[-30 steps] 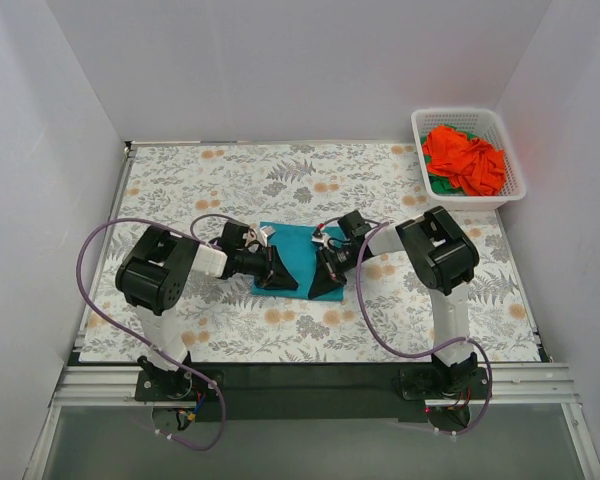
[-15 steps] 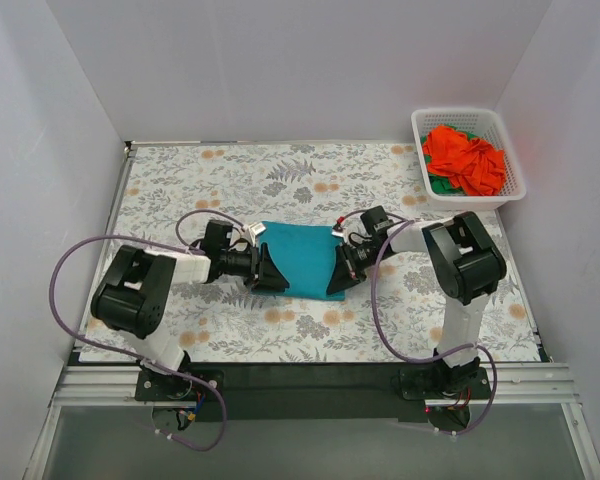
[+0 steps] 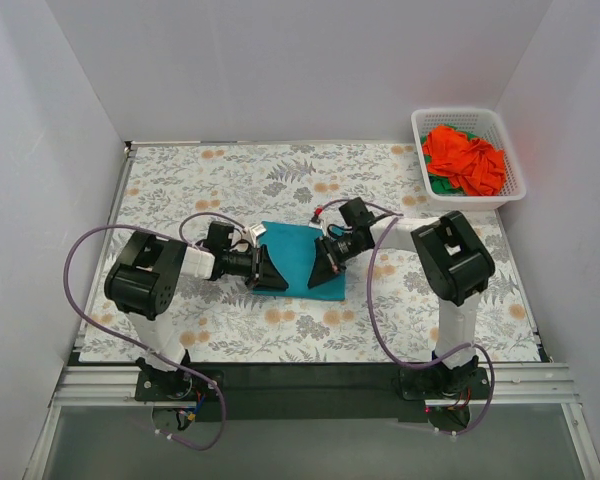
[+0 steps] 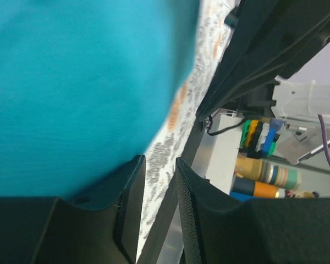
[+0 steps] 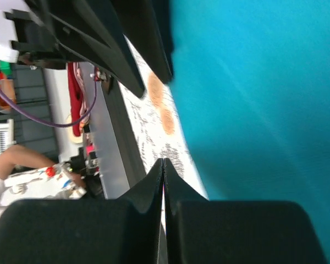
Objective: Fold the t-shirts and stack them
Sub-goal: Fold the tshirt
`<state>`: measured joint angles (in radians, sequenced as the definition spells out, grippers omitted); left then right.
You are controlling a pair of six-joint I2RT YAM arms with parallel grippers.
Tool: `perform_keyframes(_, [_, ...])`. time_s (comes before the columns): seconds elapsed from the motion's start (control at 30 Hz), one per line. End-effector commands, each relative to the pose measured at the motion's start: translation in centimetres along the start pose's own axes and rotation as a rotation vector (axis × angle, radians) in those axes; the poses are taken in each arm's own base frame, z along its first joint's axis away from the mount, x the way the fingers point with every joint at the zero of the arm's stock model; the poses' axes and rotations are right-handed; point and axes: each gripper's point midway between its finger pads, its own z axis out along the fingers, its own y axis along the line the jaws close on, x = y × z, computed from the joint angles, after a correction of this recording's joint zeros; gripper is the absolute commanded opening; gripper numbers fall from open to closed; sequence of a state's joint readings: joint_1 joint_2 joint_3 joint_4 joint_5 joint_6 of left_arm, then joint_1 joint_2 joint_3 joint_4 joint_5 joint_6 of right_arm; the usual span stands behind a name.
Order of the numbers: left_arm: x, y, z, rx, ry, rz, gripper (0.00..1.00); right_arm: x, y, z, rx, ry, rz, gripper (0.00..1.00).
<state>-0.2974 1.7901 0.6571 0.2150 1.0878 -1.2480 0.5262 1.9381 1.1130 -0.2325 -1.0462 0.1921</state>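
Note:
A folded teal-blue t-shirt (image 3: 295,250) lies flat at the middle of the floral table (image 3: 180,180). My left gripper (image 3: 277,272) rests low at its left edge. In the left wrist view (image 4: 159,165) the jaws stand slightly apart and hold nothing; one finger lies on the teal cloth (image 4: 82,82). My right gripper (image 3: 320,275) lies over the shirt's right part. In the right wrist view (image 5: 163,162) the jaws are pressed together and empty, beside the teal cloth (image 5: 253,99). An orange-red t-shirt (image 3: 465,160) lies crumpled in the basket on a green one (image 3: 442,185).
The white lattice basket (image 3: 420,125) stands at the far right corner of the table. White walls close in the left, back and right sides. Purple cables loop off both arms near the table's front edge.
Over the last second the grippers spread apart along the teal shirt, then the right gripper came back left over its right part. The left gripper stayed at the left edge.

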Motion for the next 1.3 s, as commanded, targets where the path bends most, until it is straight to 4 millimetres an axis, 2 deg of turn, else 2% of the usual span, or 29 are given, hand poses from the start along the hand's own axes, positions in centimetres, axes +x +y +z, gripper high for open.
perform_keyframes(0.0, [-1.1,1.7,-0.5,-0.017,-0.043,-0.04,0.27,1.9,-2.8,1.3,-0.001,0.04,0.109,0.04])
perform_keyframes(0.1, [-1.0,3.5,-1.4,-0.029,-0.05,-0.132,0.27,3.7,-5.3,1.2,0.055,0.045,0.176,0.03])
perform_keyframes(0.27, [-0.8,4.1,-2.8,-0.043,-0.061,-0.155,0.29,5.0,-8.5,-0.2,0.141,0.021,0.254,0.01])
perform_keyframes(0.37, [-0.1,4.6,-4.1,-0.053,-0.062,-0.191,0.29,5.4,-8.9,-0.6,0.159,0.02,0.259,0.01])
perform_keyframes(0.43, [-0.4,4.0,-5.0,-0.033,-0.076,-0.154,0.29,4.8,-8.1,-0.9,0.144,0.013,0.218,0.01])
perform_keyframes(0.47, [-1.0,2.2,-5.5,-0.003,-0.091,-0.09,0.29,4.3,-6.9,-1.0,0.103,0.014,0.2,0.01])
perform_keyframes(0.53, [-2.0,-0.2,-6.0,0.031,-0.112,-0.029,0.29,2.7,-4.4,-1.5,0.058,-0.007,0.116,0.01])
perform_keyframes(0.6, [-3.7,-3.2,-6.4,0.075,-0.154,0.09,0.29,0.6,-0.4,-2.3,-0.024,-0.039,0.024,0.01])
perform_keyframes(0.63, [-4.2,-4.5,-6.1,0.087,-0.149,0.104,0.29,0.0,0.7,-2.7,-0.038,-0.052,-0.002,0.02])
perform_keyframes(0.7, [-5.5,-6.0,-5.5,0.085,-0.179,0.168,0.28,-2.3,3.4,-3.8,-0.047,-0.102,-0.095,0.02])
perform_keyframes(0.8, [-7.3,-7.7,-3.8,0.105,-0.209,0.178,0.27,-4.8,4.3,-4.7,-0.026,-0.15,-0.148,0.02])
perform_keyframes(0.87, [-7.9,-6.5,-2.2,0.1,-0.214,0.118,0.25,-5.9,3.4,-4.8,-0.011,-0.167,-0.145,0.01])
perform_keyframes(0.9, [-8.8,-6.7,-1.9,0.12,-0.243,0.095,0.25,-6.9,2.4,-4.7,-0.009,-0.173,-0.13,0.01])
perform_keyframes(0.97, [-10.2,-5.3,-0.8,0.116,-0.274,0.046,0.24,-8.3,0.9,-5.0,-0.004,-0.197,-0.118,0.01])
perform_keyframes(1.0, [-11.2,-5.3,-0.7,0.127,-0.297,0.05,0.24,-8.8,-0.6,-4.7,0.0,-0.198,-0.079,0.01])
perform_keyframes(1.07, [-12.7,-3.9,0.1,0.123,-0.324,0.031,0.23,-11.3,-1.4,-5.3,0.012,-0.25,-0.115,0.01])
perform_keyframes(1.13, [-14.4,-3.4,0.7,0.116,-0.339,0.035,0.23,-12.4,-2.4,-5.0,0.017,-0.274,-0.097,0.01])
perform_keyframes(1.17, [-14.9,-1.8,1.1,0.08,-0.352,-0.003,0.23,-13.1,-2.9,-5.1,0.025,-0.294,-0.11,0.01])
perform_keyframes(1.2, [-15.8,-1.5,1.1,0.07,-0.371,0.007,0.23,-13.0,-4.1,-4.7,0.026,-0.288,-0.085,0.01])
perform_keyframes(1.27, [-16.4,-0.3,1.0,0.052,-0.386,-0.015,0.23,-13.1,-5.9,-4.8,0.041,-0.3,-0.062,0.01])
